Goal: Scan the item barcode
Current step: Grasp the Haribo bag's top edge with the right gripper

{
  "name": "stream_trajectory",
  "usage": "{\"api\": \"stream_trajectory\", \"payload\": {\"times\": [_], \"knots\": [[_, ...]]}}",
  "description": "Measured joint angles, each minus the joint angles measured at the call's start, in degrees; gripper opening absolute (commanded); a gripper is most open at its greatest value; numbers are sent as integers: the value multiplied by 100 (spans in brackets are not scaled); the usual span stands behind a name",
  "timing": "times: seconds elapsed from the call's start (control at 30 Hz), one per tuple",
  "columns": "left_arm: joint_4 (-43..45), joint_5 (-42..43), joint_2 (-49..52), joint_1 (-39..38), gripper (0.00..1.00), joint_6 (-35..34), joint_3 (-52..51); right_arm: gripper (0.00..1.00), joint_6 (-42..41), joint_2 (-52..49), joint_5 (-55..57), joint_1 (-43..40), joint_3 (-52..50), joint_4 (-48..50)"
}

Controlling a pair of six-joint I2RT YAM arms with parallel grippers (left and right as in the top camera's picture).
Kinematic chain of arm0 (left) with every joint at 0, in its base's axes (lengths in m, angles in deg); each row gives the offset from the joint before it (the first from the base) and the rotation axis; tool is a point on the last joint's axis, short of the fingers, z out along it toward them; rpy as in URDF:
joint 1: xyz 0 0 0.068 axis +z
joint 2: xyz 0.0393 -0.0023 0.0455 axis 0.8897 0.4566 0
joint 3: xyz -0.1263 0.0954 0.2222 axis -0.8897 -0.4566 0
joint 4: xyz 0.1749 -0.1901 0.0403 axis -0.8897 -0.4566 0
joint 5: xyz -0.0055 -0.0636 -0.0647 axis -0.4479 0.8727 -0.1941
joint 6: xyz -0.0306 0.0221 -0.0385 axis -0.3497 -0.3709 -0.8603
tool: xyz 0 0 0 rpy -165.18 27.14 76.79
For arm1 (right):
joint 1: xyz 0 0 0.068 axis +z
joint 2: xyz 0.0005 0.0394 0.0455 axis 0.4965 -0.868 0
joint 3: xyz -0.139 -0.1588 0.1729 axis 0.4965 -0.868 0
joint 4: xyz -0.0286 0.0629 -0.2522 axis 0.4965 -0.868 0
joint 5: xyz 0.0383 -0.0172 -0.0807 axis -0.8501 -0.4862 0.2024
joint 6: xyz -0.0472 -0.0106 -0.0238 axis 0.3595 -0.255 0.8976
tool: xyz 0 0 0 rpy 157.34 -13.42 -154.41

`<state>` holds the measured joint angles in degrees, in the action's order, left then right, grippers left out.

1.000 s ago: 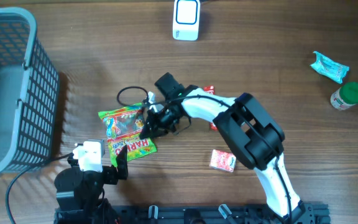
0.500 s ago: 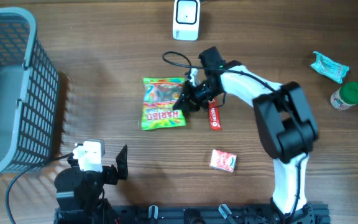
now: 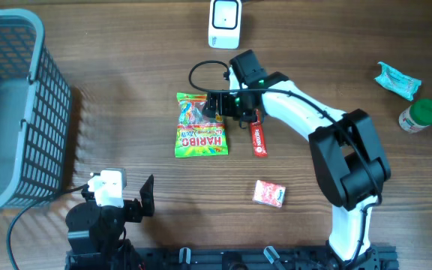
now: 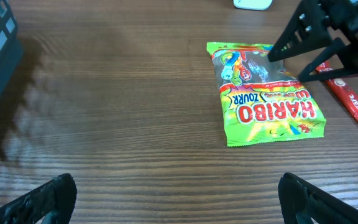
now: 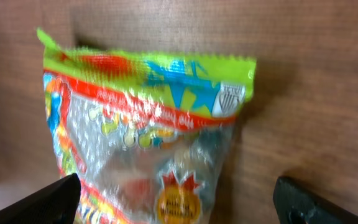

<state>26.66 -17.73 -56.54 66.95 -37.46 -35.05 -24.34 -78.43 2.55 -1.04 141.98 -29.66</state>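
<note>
The item, a green Haribo candy bag (image 3: 199, 127), lies flat on the wooden table below the white barcode scanner (image 3: 224, 22). My right gripper (image 3: 227, 105) hovers at the bag's upper right corner, open. In the right wrist view the bag (image 5: 148, 118) fills the space below the widely parted fingertips (image 5: 48, 199). From the left wrist the bag (image 4: 266, 102) shows printed side up, with the right gripper (image 4: 322, 37) at its far end. My left gripper (image 4: 179, 205) stays near the front edge, open over bare wood. No barcode shows.
A grey mesh basket (image 3: 13, 112) stands at the left. A red stick pack (image 3: 258, 139) lies just right of the bag, and a small red and white pack (image 3: 268, 193) sits further forward. A teal wrapper (image 3: 397, 80) and a green-capped bottle (image 3: 418, 115) are far right.
The right gripper carried the bag from the front left up toward the scanner, then opened and let it go; the bag now lies flat. The left arm has not moved.
</note>
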Motion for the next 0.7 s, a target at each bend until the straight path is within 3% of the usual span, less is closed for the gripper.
{"api": "stream_trajectory", "payload": {"times": [0.3, 0.37, 0.4, 0.43, 0.47, 0.7], "knots": [[0, 0, 0, 0, 100, 0, 0, 99, -173, -328, 629, 975, 321, 328], [0, 0, 0, 0, 100, 0, 0, 71, -350, -435, 634, 1036, 439, 428], [0, 0, 0, 0, 100, 0, 0, 50, -472, -459, 634, 1023, 470, 431], [0, 0, 0, 0, 100, 0, 0, 22, -560, -485, 623, 994, 470, 435], [-2, 0, 0, 0, 100, 0, 0, 5, -678, -516, 660, 938, 468, 442], [-2, 0, 0, 0, 100, 0, 0, 4, -1023, -649, 431, 555, 446, 428]]}}
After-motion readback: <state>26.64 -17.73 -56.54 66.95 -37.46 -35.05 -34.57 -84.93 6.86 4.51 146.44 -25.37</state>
